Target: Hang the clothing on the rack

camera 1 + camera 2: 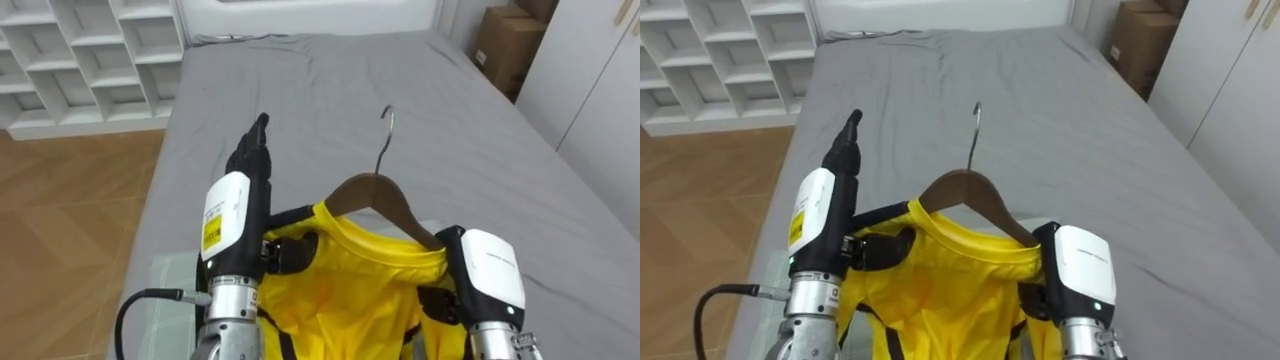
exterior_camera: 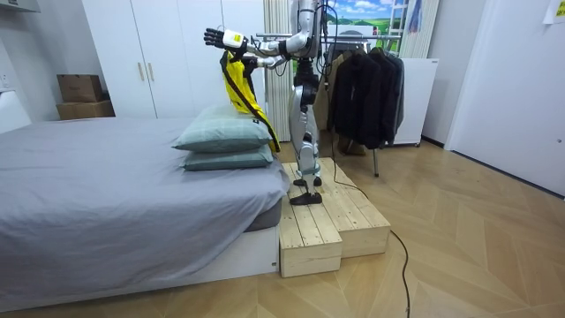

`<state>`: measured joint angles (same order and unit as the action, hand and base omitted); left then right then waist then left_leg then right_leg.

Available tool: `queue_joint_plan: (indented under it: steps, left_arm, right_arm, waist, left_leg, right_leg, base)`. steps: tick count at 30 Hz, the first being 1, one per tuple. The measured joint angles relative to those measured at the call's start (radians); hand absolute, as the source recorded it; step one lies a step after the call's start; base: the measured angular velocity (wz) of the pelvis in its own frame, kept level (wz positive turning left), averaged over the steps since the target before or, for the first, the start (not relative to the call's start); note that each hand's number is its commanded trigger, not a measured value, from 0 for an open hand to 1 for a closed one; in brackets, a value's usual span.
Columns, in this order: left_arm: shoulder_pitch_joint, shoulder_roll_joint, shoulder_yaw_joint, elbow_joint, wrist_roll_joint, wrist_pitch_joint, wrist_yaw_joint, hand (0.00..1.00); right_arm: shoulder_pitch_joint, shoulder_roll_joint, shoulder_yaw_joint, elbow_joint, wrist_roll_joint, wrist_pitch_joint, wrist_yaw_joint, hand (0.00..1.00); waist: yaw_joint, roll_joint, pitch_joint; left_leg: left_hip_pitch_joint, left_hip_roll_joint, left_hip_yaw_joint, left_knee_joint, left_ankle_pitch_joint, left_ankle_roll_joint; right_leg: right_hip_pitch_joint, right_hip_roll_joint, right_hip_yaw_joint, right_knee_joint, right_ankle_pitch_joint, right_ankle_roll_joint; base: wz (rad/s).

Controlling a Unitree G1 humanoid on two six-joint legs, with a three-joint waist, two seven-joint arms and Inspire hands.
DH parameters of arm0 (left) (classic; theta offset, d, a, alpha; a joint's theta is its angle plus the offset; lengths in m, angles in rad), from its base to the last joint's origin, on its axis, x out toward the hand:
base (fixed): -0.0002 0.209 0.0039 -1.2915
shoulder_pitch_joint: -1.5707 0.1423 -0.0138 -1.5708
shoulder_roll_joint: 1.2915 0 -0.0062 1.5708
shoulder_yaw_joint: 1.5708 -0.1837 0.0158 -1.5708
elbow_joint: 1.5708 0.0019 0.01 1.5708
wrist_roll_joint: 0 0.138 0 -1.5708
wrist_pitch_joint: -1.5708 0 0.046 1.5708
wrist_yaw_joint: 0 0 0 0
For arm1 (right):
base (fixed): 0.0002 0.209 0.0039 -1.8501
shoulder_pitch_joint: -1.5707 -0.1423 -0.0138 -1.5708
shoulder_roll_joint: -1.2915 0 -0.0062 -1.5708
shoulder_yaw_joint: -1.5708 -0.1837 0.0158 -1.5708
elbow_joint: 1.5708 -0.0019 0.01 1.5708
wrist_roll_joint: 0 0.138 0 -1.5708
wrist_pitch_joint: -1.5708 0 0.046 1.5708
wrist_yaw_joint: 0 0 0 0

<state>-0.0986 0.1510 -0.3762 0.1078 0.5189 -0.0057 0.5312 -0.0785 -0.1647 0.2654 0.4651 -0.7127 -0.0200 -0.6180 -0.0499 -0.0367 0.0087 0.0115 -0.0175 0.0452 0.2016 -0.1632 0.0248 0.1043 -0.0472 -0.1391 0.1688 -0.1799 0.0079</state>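
Yellow shirt (image 1: 345, 285) is carried on wooden hanger (image 1: 372, 192) betw. both arms, above grey bed (image 1: 470, 130); hook is pointed up & left free, prob. for hanging by dark coats (image 2: 366, 88); left hand (image 1: 250, 160) is stretched flat, nothing gripped; right hand (image 1: 490, 268) is shut on hanger's end through the shirt's shoulder.

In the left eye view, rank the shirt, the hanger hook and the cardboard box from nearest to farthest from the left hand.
From the left hand:
1. shirt, just below and right of the hand.
2. hanger hook, out to the hand's right.
3. box, far off at the upper right.
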Motion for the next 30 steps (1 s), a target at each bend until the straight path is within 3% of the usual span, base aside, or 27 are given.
queue_joint_plan:
  steps: [3, 10, 19, 30]
  left_arm:
    - [0.006, 0.006, 0.016, 0.000, 0.001, 0.000, -0.004, 0.00]
    - [0.015, 0.033, 0.029, 0.000, -0.005, 0.000, -0.004, 0.00]
    - [0.020, 0.040, 0.059, 0.000, -0.004, 0.001, -0.004, 0.00]
    - [0.030, 0.043, 0.103, 0.000, -0.003, 0.005, -0.004, 0.00]
  right_arm:
    - [0.000, -0.001, -0.045, 0.000, 0.001, 0.001, -0.001, 1.00]
    - [0.000, -0.047, -0.087, 0.000, 0.037, 0.001, -0.001, 1.00]
    - [0.000, -0.074, -0.159, 0.000, 0.042, 0.002, -0.002, 1.00]
    - [0.000, -0.080, -0.248, 0.000, 0.037, 0.022, -0.045, 1.00]
  waist:
    - [-0.001, 0.000, -0.0010]
    - [-0.005, -0.001, -0.0023]
    - [-0.020, -0.020, -0.0082]
    - [-0.022, -0.033, -0.0076]
  left_leg:
    - [0.001, 0.000, 0.003, 0.001, 0.000, 0.000]
    - [0.001, 0.000, 0.006, 0.003, 0.003, 0.004]
    - [0.001, -0.003, 0.010, 0.003, 0.007, 0.007]
    - [-0.005, -0.004, 0.010, 0.003, 0.007, 0.008]
  right_leg:
    - [0.001, 0.000, 0.001, 0.000, 0.000, 0.000]
    - [0.002, -0.001, 0.002, 0.002, 0.000, 0.000]
    - [0.002, -0.003, 0.005, 0.001, -0.001, 0.002]
    - [-0.002, -0.004, 0.005, -0.002, -0.002, 0.004]
  base:
    - [-0.01]
    - [0.00]
    - [0.00]
    - [0.00]
